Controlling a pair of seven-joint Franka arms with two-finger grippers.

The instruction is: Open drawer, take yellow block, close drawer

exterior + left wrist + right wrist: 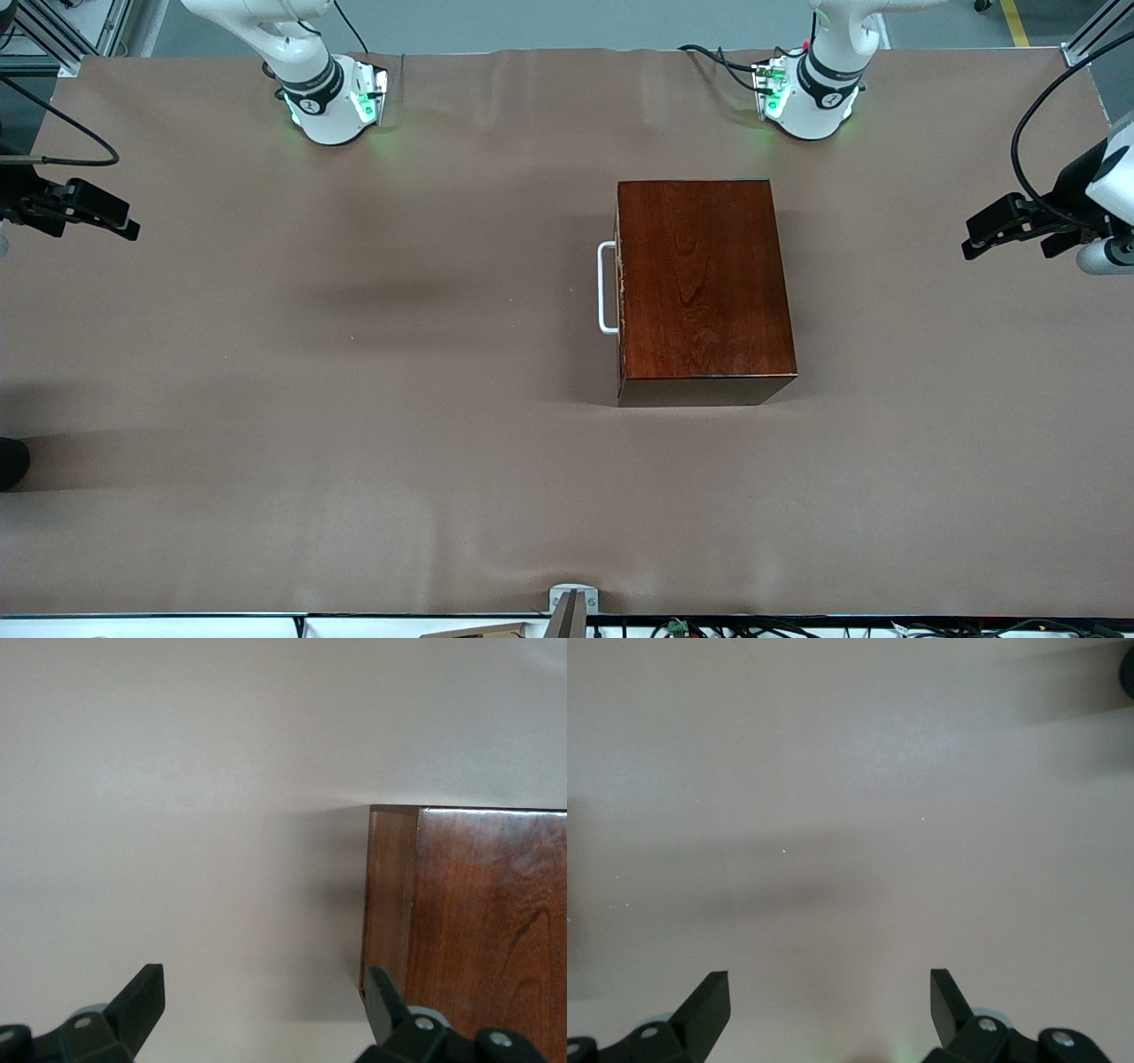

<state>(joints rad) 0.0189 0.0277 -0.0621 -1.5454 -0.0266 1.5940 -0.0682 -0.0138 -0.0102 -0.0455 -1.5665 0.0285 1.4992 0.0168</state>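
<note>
Fingers on both grippers are standing spread wide with nothing between them. From the front view, the left gripper (979, 241) is hanging over the table's edge at the left arm's end, and the right gripper (124, 221) is hanging over the edge at the right arm's end; both arms are waiting. Only this view is showing the whole dark wooden box (700, 283) sitting on the brown table cover (354, 399), with the drawer pushed fully in and its white handle (607, 288) facing the right arm's end. No yellow block is showing in any view.

The left wrist view is catching one corner of the box (469, 921) past its open fingers (146, 997).

The right wrist view is showing only bare cover (850, 815) past its own parted fingers (709, 1001).
</note>
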